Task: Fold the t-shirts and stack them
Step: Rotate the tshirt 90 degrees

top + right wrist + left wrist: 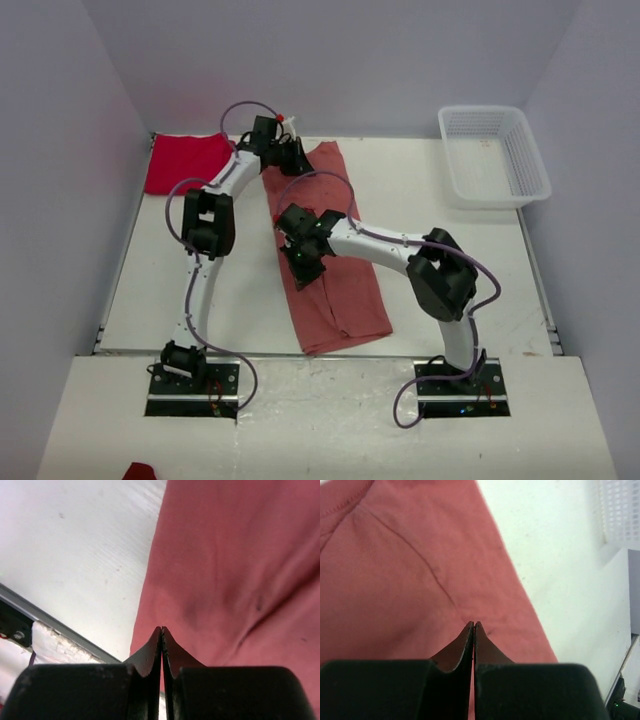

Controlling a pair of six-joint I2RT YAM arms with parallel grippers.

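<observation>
A salmon-pink t-shirt [345, 290] lies on the table as a long folded strip, running from the back centre to the front edge. A bright red t-shirt [185, 162] lies folded flat at the back left corner. My left gripper [293, 156] is over the far end of the pink strip. In the left wrist view it [474, 623] is shut, tips together just above the pink cloth [410, 570], with nothing between them. My right gripper [302, 266] is at the strip's left edge near its middle. In the right wrist view it [161, 628] is shut and empty over the cloth [235, 560].
A white mesh basket [530, 160] stands at the back right and shows in the left wrist view [620, 510]. Bare white table [430, 190] lies between it and the pink shirt. Grey walls close in both sides. A small red scrap [140, 470] lies at the near edge.
</observation>
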